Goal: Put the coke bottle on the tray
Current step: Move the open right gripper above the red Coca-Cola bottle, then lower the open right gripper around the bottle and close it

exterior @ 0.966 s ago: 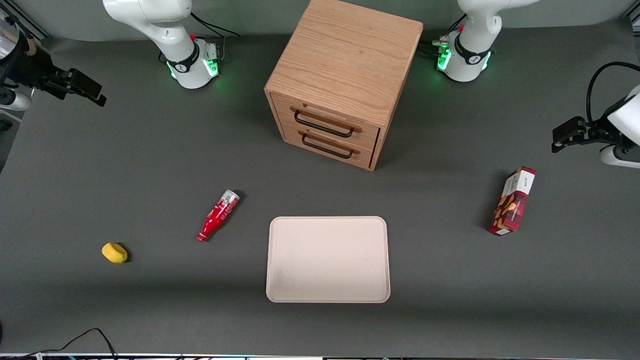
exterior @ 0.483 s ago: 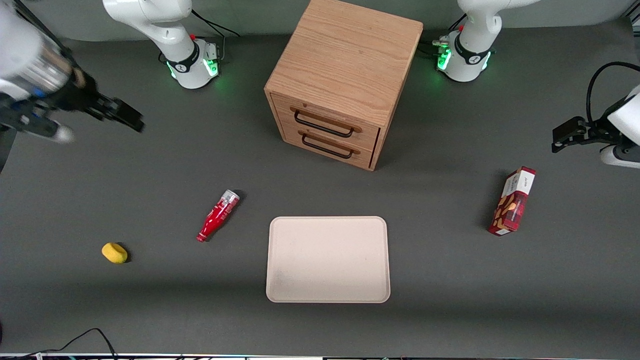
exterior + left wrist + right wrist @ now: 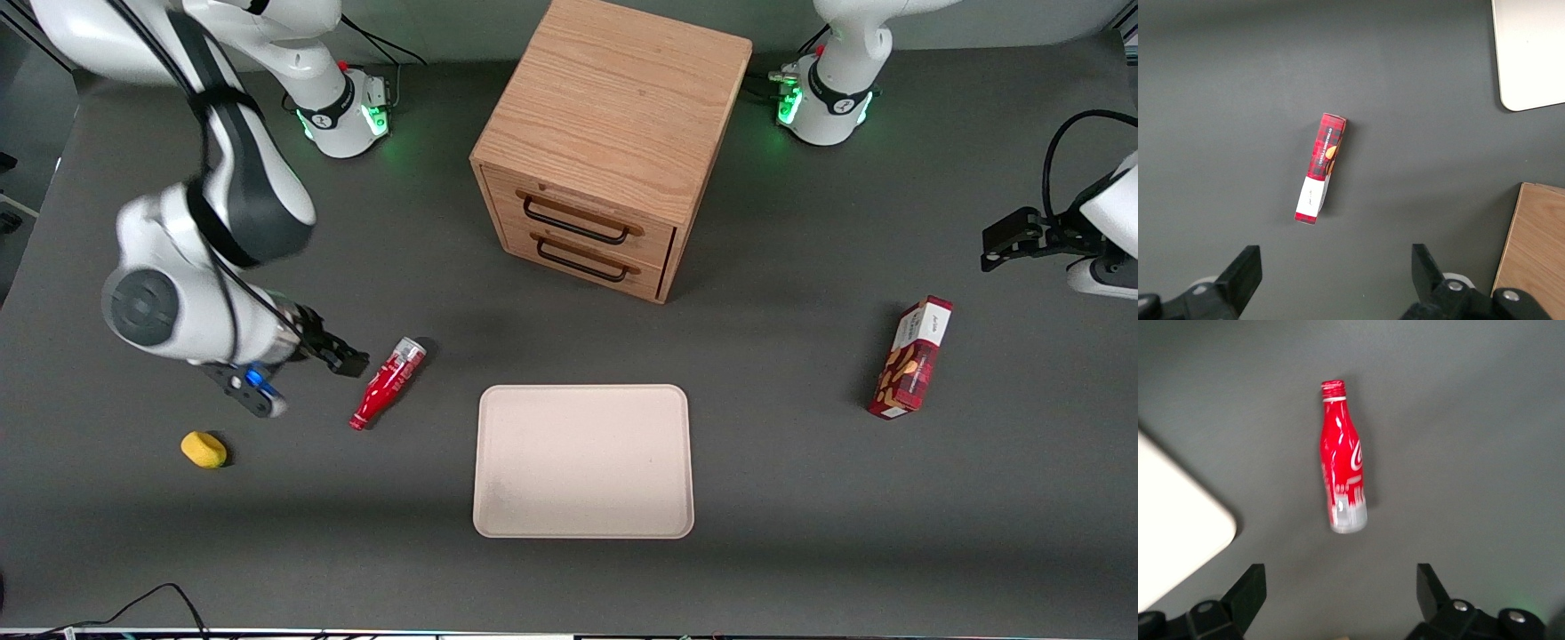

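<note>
The coke bottle lies on its side on the dark table, red with white lettering, cap toward the front camera. It also shows in the right wrist view, whole and untouched. The beige-pink tray lies flat beside it, toward the parked arm's end; one rounded corner shows in the right wrist view. My right gripper hovers high above the table, short of the bottle, on the working arm's side. In the wrist view the gripper is open and empty, with the bottle lying apart from the fingertips.
A wooden two-drawer cabinet stands farther from the front camera than the tray. A yellow lump lies near the bottle toward the working arm's end. A red-and-white snack box lies toward the parked arm's end.
My right arm has swung in from the table's edge at the working arm's end and come down toward the bottle. The bottle and the tray have not moved.
</note>
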Action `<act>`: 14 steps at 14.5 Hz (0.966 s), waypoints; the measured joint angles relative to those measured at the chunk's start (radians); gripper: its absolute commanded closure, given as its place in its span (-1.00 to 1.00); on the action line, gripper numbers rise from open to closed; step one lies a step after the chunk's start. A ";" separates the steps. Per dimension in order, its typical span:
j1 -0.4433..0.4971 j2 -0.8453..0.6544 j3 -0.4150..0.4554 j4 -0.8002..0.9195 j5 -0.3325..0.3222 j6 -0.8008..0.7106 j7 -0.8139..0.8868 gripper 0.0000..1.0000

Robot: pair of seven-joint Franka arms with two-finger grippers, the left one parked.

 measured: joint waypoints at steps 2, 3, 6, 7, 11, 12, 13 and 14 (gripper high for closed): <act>0.000 0.061 -0.001 -0.043 -0.037 0.108 0.055 -1.00; 0.000 0.090 -0.001 -0.058 -0.060 0.163 0.083 -1.00; 0.000 0.154 -0.001 -0.110 -0.114 0.319 0.132 -1.00; 0.000 0.168 -0.001 -0.125 -0.126 0.351 0.145 -1.00; 0.000 0.200 0.000 -0.163 -0.139 0.449 0.168 -0.56; 0.000 0.206 0.000 -0.177 -0.152 0.467 0.169 0.54; 0.000 0.210 0.000 -0.188 -0.163 0.479 0.170 1.00; 0.000 0.212 0.000 -0.195 -0.168 0.483 0.170 1.00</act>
